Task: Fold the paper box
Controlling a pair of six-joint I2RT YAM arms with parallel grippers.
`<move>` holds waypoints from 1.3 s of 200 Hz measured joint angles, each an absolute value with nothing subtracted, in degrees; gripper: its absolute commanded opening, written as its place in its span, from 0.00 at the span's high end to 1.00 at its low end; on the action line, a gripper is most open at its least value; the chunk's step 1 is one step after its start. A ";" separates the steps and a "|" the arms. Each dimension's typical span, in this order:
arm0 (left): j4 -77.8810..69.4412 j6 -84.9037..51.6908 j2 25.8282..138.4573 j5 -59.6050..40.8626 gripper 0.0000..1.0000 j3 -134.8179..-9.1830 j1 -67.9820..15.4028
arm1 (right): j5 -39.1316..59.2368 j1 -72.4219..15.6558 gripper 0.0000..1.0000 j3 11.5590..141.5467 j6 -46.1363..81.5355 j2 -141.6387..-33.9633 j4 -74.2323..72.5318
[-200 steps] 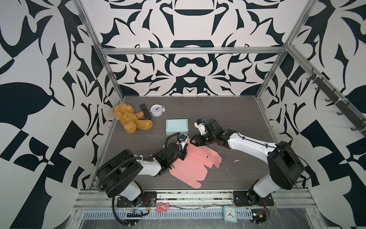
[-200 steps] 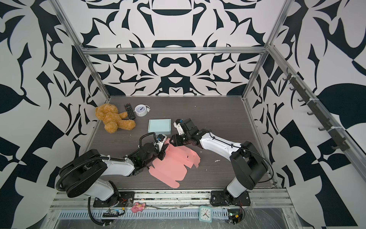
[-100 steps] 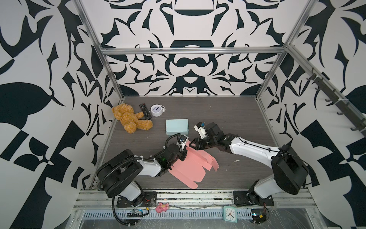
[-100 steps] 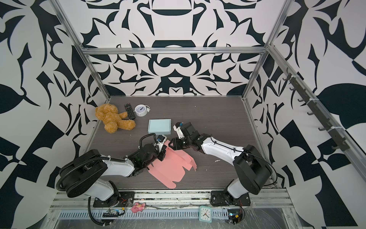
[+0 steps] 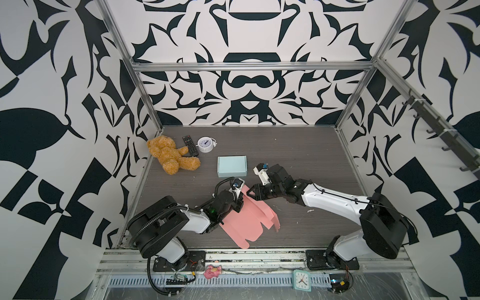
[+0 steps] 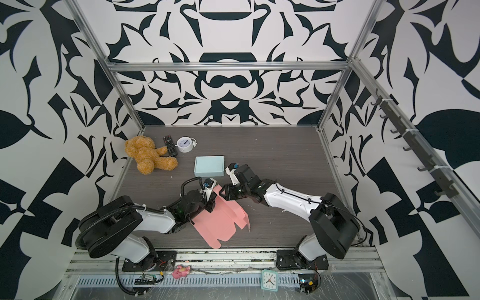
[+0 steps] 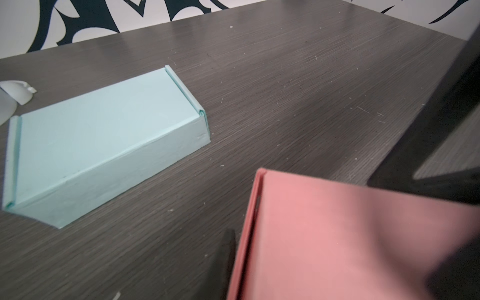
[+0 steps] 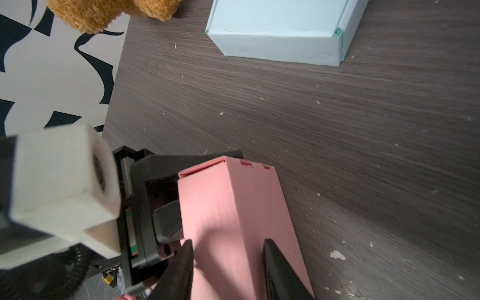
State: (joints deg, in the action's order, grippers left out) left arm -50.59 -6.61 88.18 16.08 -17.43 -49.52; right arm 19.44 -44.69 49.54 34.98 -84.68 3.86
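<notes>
- Lying near the front of the desk (image 5: 298, 155) between the two arms, the pink paper box (image 5: 249, 220) is a part-folded blank. Its far end is raised and its front corner is flat.
- Against a second ago, its right-hand flaps (image 5: 273, 220) have swung up and inward, so the blank looks narrower in both top views.
- Over the same second the right tool (image 5: 250, 193) has come in to the raised far end, close beside the left tool (image 5: 238, 201).
- My reading is that one side wall is being formed while the rest of the box waits unfolded.
- The left tool is clamped narrow on the raised wall at the blank's far left corner.
- The right tool (image 8: 228, 242) stands half apart, its fingers (image 8: 275, 265) astride the pink panel. Whether they press on it I cannot tell.
- Only the right wrist view shows that the wall is doubled and hollow at its end, with two small slots (image 8: 255, 165) beside it. It also shows a black finger of the right tool on either face.
- The left wrist view adds the doubled edge up close and a finished blue box (image 7: 104, 135) just beyond it.
- Only the top views show the standing flaps; the teddy bear (image 5: 168, 155) lies well apart at the back left.
</notes>
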 measured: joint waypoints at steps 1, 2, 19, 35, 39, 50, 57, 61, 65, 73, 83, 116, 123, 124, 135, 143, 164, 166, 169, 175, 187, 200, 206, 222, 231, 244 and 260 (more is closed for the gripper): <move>-50.65 -6.61 88.20 16.10 0.78 -17.39 -49.52 | 19.44 -44.69 0.55 49.54 34.98 -84.68 3.88; -50.70 -6.63 88.25 16.12 0.78 -17.37 -49.52 | 19.42 -44.69 0.55 49.54 34.98 -84.68 3.92; -51.29 -6.83 89.30 16.29 0.78 -17.06 -49.52 | 19.29 -44.66 0.55 49.54 34.98 -84.68 4.05; -51.72 -6.96 89.93 16.32 0.78 -17.08 -49.52 | 19.22 -44.69 0.56 49.54 34.98 -84.68 4.08; -51.94 -7.03 90.17 16.34 0.79 -17.06 -49.52 | 19.22 -44.69 0.56 49.54 35.00 -84.68 4.08; -52.69 -7.09 90.96 16.38 0.81 -17.08 -49.52 | 19.20 -44.66 0.56 49.54 34.98 -84.68 4.10; -53.43 -7.16 91.61 16.47 0.83 -17.08 -49.54 | 19.07 -44.66 0.56 49.54 35.00 -84.68 4.10; -53.98 -7.18 92.05 16.53 0.84 -17.08 -49.54 | 19.03 -44.66 0.56 49.54 35.00 -84.68 4.10; -54.41 -7.29 92.44 16.58 0.85 -17.08 -49.54 | 19.00 -44.66 0.56 49.54 35.00 -84.68 4.10; -55.29 -7.29 93.23 16.67 0.85 -17.10 -49.52 | 18.85 -44.66 0.56 49.54 35.05 -84.68 4.08; -55.96 -7.09 93.84 16.71 0.85 -17.12 -49.54 | 18.79 -44.64 0.57 49.54 35.18 -84.68 4.03; -56.75 -7.27 94.32 16.82 0.80 -17.12 -49.52 | 18.79 -44.62 0.57 49.39 35.79 -84.66 3.99; -56.75 -7.33 94.32 16.88 0.80 -17.15 -49.52 | 18.83 -44.62 0.57 49.25 35.86 -84.66 4.03; -56.75 -7.29 94.32 16.93 0.80 -17.12 -49.52 | 18.83 -44.62 0.57 49.21 35.86 -84.66 4.01; -56.73 -7.27 94.30 16.97 0.79 -17.12 -49.52 | 18.83 -44.69 0.57 48.99 35.88 -84.53 4.03; -56.73 -7.29 94.30 16.99 0.78 -17.15 -49.52 | 18.81 -44.66 0.57 48.90 35.88 -84.33 4.08; -56.55 -7.33 93.58 16.95 0.77 -17.02 -49.52 | 18.74 -44.66 0.57 48.88 35.86 -83.72 4.49; -56.55 -7.31 93.45 16.95 0.77 -16.99 -49.52 | 18.74 -44.69 0.57 48.88 35.86 -83.66 4.56; -56.42 -7.29 93.17 16.93 0.77 -16.93 -49.52 | 18.74 -44.69 0.57 48.88 35.86 -83.57 4.69; -56.07 -7.31 92.38 16.93 0.77 -16.78 -49.52 | 18.70 -44.69 0.57 48.88 35.86 -83.44 4.80; -55.31 -7.29 90.54 16.93 0.77 -16.49 -49.52 | 18.59 -44.69 0.57 48.88 35.86 -83.26 5.02; -54.35 -7.29 88.40 16.93 0.77 -16.40 -49.52 | 18.39 -44.69 0.57 48.88 35.86 -83.18 5.10; -54.13 -7.29 87.59 16.91 0.78 -16.40 -49.52 | 18.37 -44.69 0.57 48.88 35.86 -83.18 5.15; -53.23 -7.29 85.86 16.86 0.81 -16.43 -49.52 | 18.31 -44.69 0.57 48.88 35.86 -83.18 5.32; -52.69 -7.18 85.56 16.75 0.82 -16.47 -49.52 | 18.24 -44.69 0.57 48.88 35.86 -83.18 5.34; -51.88 -7.11 85.56 16.71 0.85 -16.47 -49.52 | 18.20 -44.69 0.57 48.88 35.86 -83.18 5.37; -51.33 -7.07 85.56 16.69 0.86 -16.47 -49.52 | 18.13 -44.69 0.57 48.88 35.86 -83.18 5.43</move>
